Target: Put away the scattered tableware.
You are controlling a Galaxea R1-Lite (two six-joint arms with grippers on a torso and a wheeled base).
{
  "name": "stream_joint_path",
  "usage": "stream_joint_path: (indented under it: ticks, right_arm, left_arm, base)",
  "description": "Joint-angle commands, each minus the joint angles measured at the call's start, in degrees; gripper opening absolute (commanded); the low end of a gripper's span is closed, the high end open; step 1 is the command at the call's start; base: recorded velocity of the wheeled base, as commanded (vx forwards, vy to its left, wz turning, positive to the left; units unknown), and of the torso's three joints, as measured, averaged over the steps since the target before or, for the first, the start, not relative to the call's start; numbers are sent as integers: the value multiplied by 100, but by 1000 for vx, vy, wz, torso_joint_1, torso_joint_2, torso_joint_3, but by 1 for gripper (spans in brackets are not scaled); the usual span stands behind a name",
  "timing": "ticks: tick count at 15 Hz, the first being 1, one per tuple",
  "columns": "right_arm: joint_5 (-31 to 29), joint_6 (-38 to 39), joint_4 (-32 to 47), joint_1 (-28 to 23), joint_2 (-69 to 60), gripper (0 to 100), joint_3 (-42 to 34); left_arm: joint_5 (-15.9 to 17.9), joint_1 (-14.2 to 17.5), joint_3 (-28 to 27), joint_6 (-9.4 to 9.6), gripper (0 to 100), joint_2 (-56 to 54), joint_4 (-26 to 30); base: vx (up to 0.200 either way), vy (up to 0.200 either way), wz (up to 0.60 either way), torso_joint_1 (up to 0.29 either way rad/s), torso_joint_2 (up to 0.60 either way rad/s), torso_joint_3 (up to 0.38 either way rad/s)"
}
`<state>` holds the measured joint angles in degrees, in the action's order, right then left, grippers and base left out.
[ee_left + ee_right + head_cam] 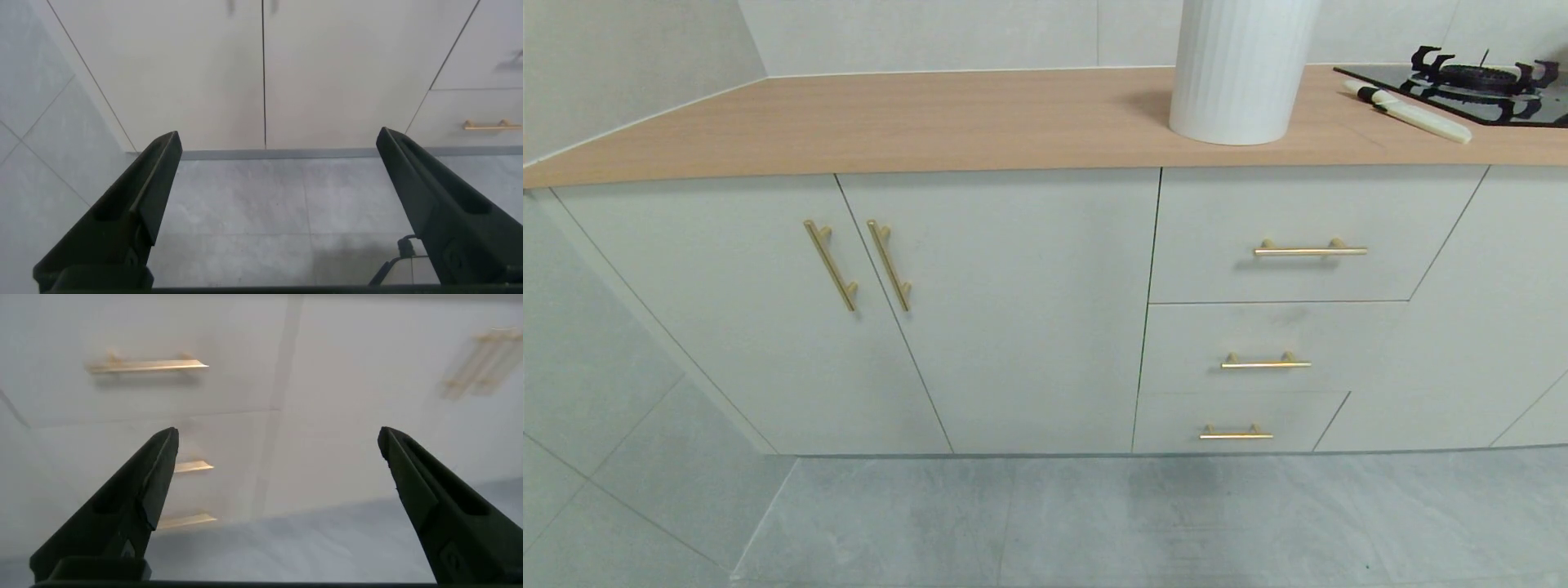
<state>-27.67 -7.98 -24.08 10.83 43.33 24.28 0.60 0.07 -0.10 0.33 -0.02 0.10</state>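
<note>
Left pincer (pixel 278 137) gapes above floor (pixel 270 212); countertop (pixel 931 122) holds perhaps a knife (pixel 1409 112).

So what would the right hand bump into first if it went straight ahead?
Probably the white cabinet front, near the seam beside the drawers. Gold handles also show before the right hand.

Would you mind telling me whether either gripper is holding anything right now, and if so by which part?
Nothing is held: the left gripper and the right gripper are both open and empty.
</note>
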Motion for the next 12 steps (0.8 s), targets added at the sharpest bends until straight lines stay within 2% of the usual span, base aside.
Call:
stream_joint_path:
  ticks: [1, 3, 6, 9, 12]
  right_arm:
    - [25, -379, 2153, -573, -2452, 100, 498]
    - [34, -379, 3040, -582, -3243, 100, 507]
    - [34, -370, 3814, -819, -3902, 100, 481]
    - [438, -353, 3831, -1074, -4333, 100, 41]
    - [702, 236, 3647, -1074, -4333, 100, -750]
  left_arm:
    - [2, 1, 1, 2, 100, 2, -1]
    - [2, 1, 1, 2, 100, 2, -1]
    - [2, 1, 1, 2, 100, 2, -1]
    - [2, 1, 1, 2, 100, 2, -1]
    - [2, 1, 1, 2, 100, 2, -1]
  base:
    - [0, 0, 0, 0, 0, 0]
    - [0, 0, 0, 0, 0, 0]
    - [0, 0, 0, 0, 0, 0]
    - [0, 0, 0, 0, 0, 0]
    - [0, 0, 0, 0, 0, 0]
